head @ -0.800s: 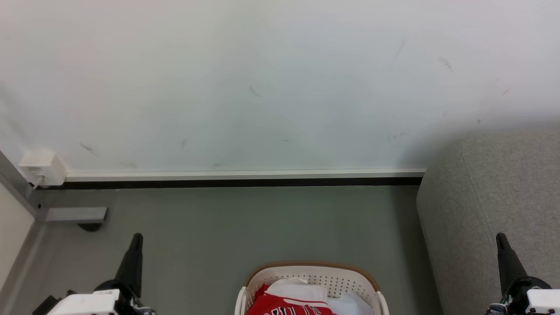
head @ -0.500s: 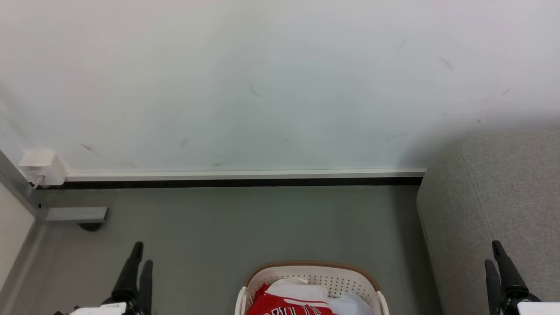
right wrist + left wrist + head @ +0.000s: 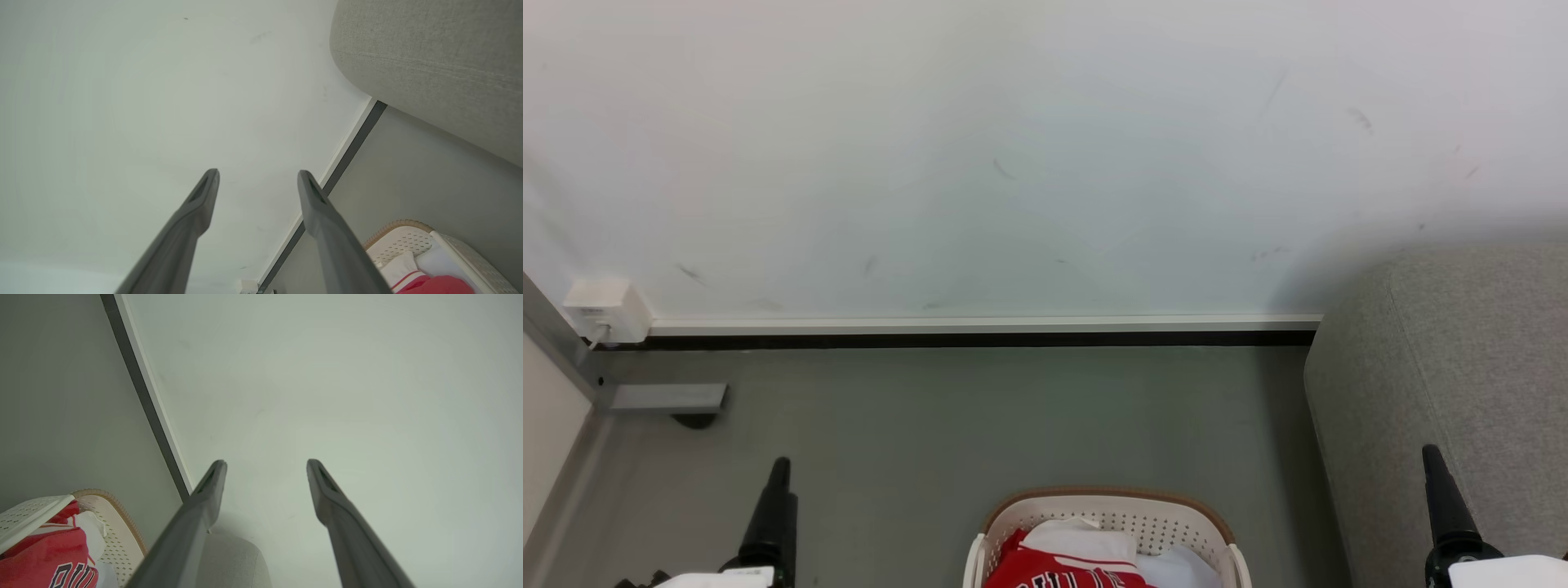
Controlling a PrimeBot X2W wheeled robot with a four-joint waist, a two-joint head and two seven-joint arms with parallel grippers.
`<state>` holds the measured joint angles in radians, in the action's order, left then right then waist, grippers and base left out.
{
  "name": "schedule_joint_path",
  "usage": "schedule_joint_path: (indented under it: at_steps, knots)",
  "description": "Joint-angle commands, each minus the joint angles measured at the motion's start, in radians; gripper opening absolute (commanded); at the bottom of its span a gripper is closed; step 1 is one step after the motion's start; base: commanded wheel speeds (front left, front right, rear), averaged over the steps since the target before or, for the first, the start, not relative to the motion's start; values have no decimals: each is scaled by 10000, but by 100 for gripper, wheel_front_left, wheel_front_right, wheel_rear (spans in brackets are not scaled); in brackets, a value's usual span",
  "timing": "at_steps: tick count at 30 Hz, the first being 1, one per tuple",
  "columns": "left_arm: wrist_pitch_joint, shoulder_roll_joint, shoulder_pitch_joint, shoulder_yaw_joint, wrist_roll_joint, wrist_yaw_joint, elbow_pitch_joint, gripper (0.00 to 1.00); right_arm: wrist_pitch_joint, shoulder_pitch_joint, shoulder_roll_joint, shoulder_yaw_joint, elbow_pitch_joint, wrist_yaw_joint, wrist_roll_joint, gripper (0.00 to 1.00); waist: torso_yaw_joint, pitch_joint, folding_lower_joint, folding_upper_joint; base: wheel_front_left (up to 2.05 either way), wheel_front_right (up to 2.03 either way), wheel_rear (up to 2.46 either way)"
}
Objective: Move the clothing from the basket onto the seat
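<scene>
Red jersey (image 3: 1058, 573) sits in the basket (image 3: 1107, 500) on the floor (image 3: 1013, 408), near centre, seat (image 3: 1462, 367) to its right; left gripper (image 3: 265, 467) and right gripper (image 3: 258, 175) both wide and empty, aimed at the wall (image 3: 1013, 163), so pitch down, pinch a top red fold, skip the white cloth (image 3: 1078, 539), lift clear of the basket.

Perforated matt plastic basket (image 3: 1168, 527); soft cloth jersey (image 3: 1045, 572) — creased; coarse matt fabric sofa (image 3: 1462, 367); smooth matt floor (image 3: 1013, 425)
</scene>
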<state>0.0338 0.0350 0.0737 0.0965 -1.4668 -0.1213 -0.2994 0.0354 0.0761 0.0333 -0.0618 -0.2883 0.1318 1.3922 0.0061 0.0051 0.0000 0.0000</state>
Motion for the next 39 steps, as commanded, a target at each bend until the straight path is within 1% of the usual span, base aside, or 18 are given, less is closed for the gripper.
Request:
schedule_joint_path:
  at_steps: [1,10,16,28,34,39]
  knots:
    - [-131,87,136,15,583,74,196,100,-139,248,96,100,256,-3,-704,100,8,5,0,0,0,0,0]
    - [-495,101,-48,-241,2736,475,665,100,-515,220,111,546,682,-5,-3308,100,46,35,0,0,0,0,0]
    - [-732,111,-155,-432,3914,731,935,100,-745,199,121,682,821,-6,-4654,100,70,50,0,0,0,0,0]
    - [-1148,124,-303,-665,5557,967,1130,100,-1164,156,140,891,834,-7,-6487,100,110,67,0,0,0,0,0]
    - [-1344,132,-353,-780,6401,1065,1229,100,-1355,147,148,1091,774,-8,-7237,100,131,77,0,0,0,0,0]
    - [-1473,136,-408,-852,6877,1144,1308,100,-1474,148,154,1208,754,-9,-7736,100,144,80,0,0,0,0,0]
